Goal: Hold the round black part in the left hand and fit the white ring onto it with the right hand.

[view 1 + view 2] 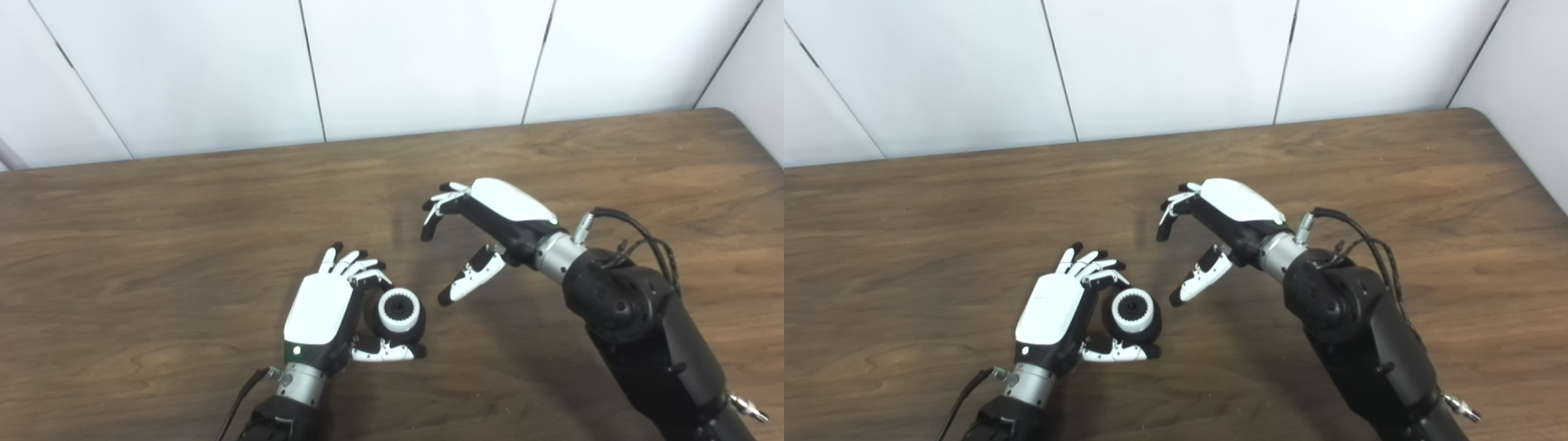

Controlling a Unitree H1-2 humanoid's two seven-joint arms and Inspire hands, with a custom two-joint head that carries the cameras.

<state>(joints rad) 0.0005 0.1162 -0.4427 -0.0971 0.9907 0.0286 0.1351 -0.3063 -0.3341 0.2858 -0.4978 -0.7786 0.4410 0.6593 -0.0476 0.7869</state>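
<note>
Spanning the view, a brown wooden table (184, 202) meets white wall panels (416, 61). Left hand (321, 309) cradles the round black part (398, 318), white ring (399, 310) seated on it. Right hand (484, 229) hovers nearby, fingers spread, empty.

Round black part (375, 318) perhaps half hidden
</note>
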